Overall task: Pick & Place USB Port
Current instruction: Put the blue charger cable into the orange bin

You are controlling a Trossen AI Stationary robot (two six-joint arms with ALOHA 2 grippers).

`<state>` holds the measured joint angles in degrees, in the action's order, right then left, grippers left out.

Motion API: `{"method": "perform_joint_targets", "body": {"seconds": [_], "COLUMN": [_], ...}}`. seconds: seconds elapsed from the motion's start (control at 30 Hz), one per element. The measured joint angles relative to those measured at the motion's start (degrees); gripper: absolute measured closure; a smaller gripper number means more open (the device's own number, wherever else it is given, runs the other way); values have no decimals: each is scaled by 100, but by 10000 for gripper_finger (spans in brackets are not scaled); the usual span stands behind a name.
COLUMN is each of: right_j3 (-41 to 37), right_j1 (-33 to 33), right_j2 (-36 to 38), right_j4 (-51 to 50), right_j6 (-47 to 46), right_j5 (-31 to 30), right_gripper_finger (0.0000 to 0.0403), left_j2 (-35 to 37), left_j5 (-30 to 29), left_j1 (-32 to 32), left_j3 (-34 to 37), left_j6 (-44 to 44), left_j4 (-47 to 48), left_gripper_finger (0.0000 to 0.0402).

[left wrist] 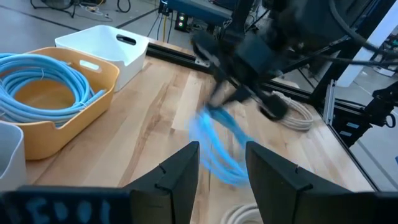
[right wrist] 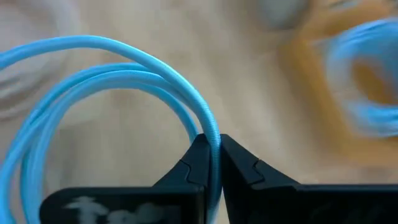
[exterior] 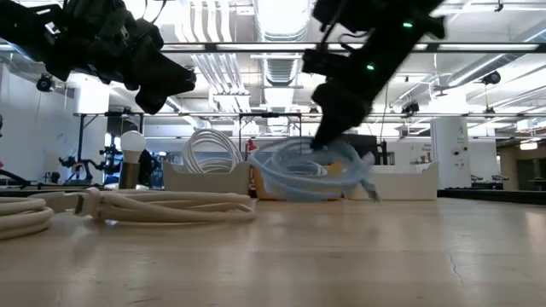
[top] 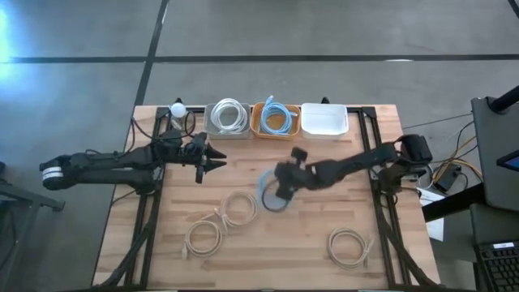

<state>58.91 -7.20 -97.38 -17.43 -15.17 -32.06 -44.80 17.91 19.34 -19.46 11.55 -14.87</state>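
Right gripper (right wrist: 210,163) clamps blue cable (top: 271,195) coil above table (top: 308,243) centre, near orange bin (top: 275,130); grip on single strand only; risk: coil swings, slips from pinch or snags bin rim on placement; left gripper (left wrist: 222,163) spread, empty, beside grey bin (top: 227,132).

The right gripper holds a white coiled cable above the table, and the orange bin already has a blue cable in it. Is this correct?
Not quite: the cable held in the right gripper is light blue, not white, as the right wrist view shows. The beige coils lie loose on the table. The orange bin does hold a blue cable already.
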Motion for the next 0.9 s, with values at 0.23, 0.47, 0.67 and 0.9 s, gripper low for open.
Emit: {"method": "perform_joint_targets", "body": {"seconds": [0.23, 0.47, 0.67, 0.9], "right_j3": [1077, 1649, 1328, 548], "right_j1": [1001, 2114, 3053, 3554], "right_j2": [-22, -65, -80, -98], "right_j4": [-298, -175, 1013, 2564], "right_j6": [1790, 2604, 2710, 2061], "right_j5": [-1056, -1466, -1225, 133], "right_gripper_finger": [389, 389, 389, 390], "left_j2": [0, 0, 0, 0], "left_j5": [0, 0, 0, 0], "left_j1": [0, 1, 0, 1], "left_j3": [0, 0, 0, 0], "left_j6": [0, 0, 0, -2], "left_j4": [-7, -7, -9, -11], "left_gripper_finger": [245, 245, 245, 245]}}
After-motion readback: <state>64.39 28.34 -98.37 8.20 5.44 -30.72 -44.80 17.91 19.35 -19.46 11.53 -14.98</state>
